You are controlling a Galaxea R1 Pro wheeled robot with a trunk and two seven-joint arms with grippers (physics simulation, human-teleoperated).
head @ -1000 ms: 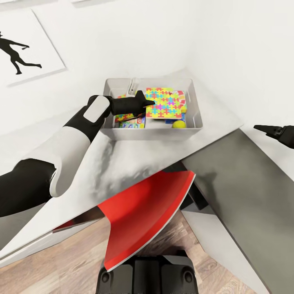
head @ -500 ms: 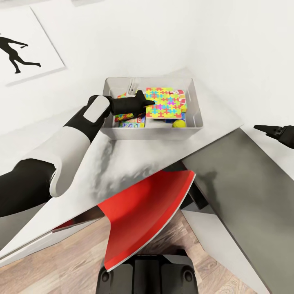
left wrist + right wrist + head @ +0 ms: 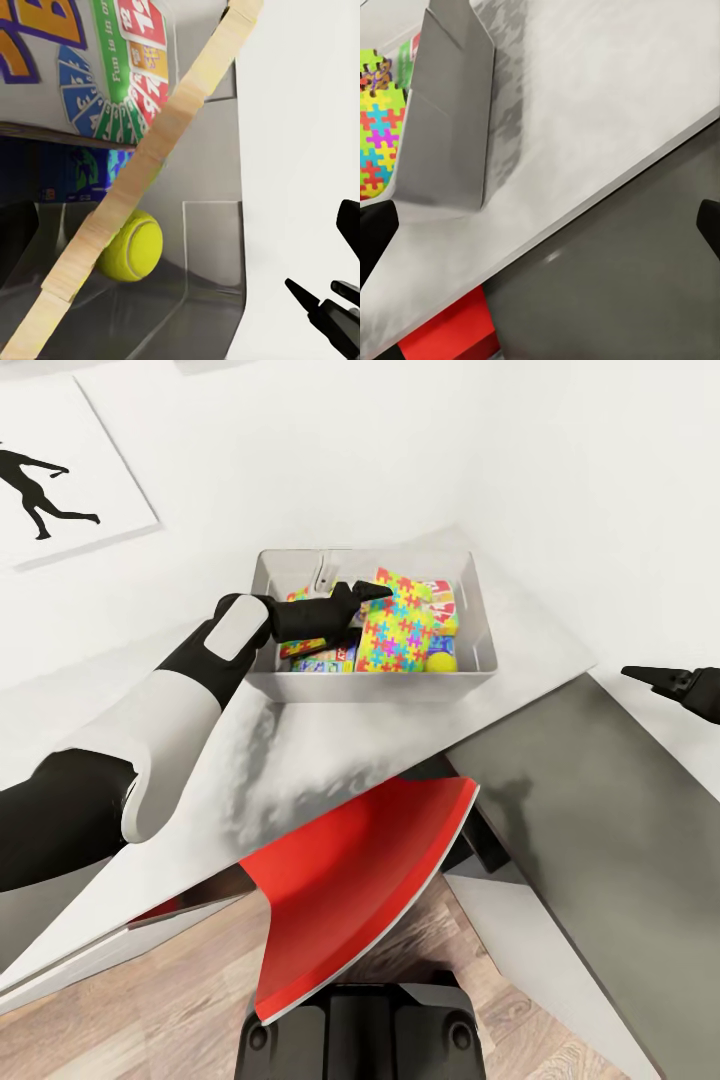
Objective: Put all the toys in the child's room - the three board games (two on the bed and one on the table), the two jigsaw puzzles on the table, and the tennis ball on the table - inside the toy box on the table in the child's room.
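The jigsaw puzzle (image 3: pixel 398 625) has tipped since half a second ago: it lay nearly flat across the toy box (image 3: pixel 290 685) then, and now it stands steeply tilted, its upper corner near the tip of the left pincer (image 3: pixel 362 593) and its lower edge down among the other toys. The left arm itself has barely shifted, its pincer reaching over the box's near-left wall; whether the fingers are apart or together cannot be told, nor whether they touch the puzzle.

Inside the toy box, on the pale table (image 3: pixel 330 750), lie a second puzzle or game box edge at the left (image 3: pixel 305 648), the Skip-Bo box (image 3: pixel 440 603) behind the tilted puzzle with red and green showing, and the tennis ball (image 3: pixel 440 657) at the near-right corner, just beside the puzzle's lower edge.

The left wrist view shows what the head view hides — the puzzle's pale cardboard edge (image 3: pixel 142 172) running diagonally, the ball (image 3: pixel 135 246) resting on the tray floor under it, the Skip-Bo box (image 3: pixel 112 67) above a blue box (image 3: pixel 75 176), and, well off, the right pincer's dark tips (image 3: pixel 330 307).

The right pincer (image 3: pixel 665 682) hangs over the dark-grey side cabinet (image 3: pixel 600 810), well apart from the box and unchanged; its fingertips show at opposite edges of the right wrist view, spread wide with nothing between them — the box's outer wall (image 3: pixel 450 127) and the puzzle (image 3: pixel 379 142) lie beyond.
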